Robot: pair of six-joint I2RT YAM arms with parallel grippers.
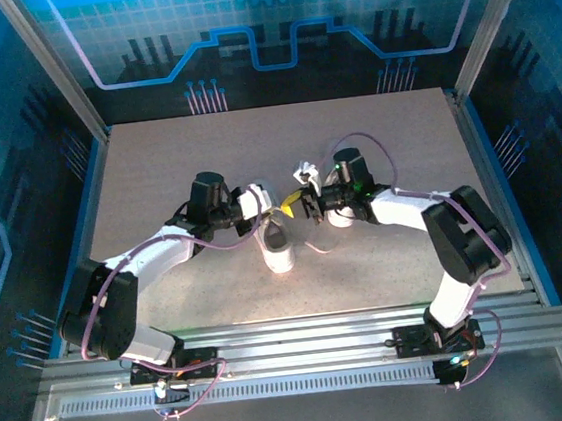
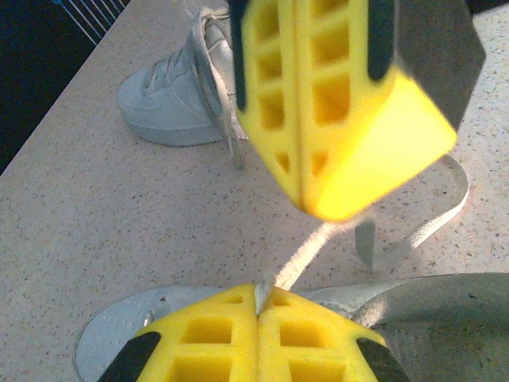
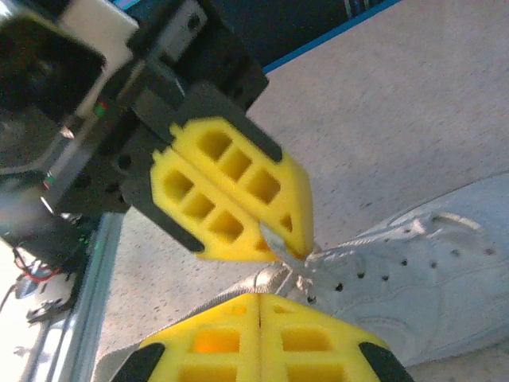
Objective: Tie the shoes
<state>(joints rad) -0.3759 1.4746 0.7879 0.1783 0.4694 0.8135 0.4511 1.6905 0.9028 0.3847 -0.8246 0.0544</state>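
Found both pincers clamped. Left pincer closed tight on the tip of a pale lace. Right pincer closed as well, tip to tip with it and, going by the taut strand running up to its pads, pinching the same lace farther along.

Judged the step as a handover, or the start of a pull on one strand, well short of a finished bow. Called for a level, gentle draw apart, enough to take up slack without dragging the centre shoe along the surface. Needed a check of the right grip on the cloth before any release by the left. Risked losing the short end, with little lace showing past the left pads. Noted a loose loop lying flat beyond the pincers, best left clear of the pull.

Reached inward from both bases, elbows spread to the sides, wrists turned to face each other over the middle of the surface. Located the centre shoe directly below the meeting pincers, and the other shoe just beside it, under the right forearm.
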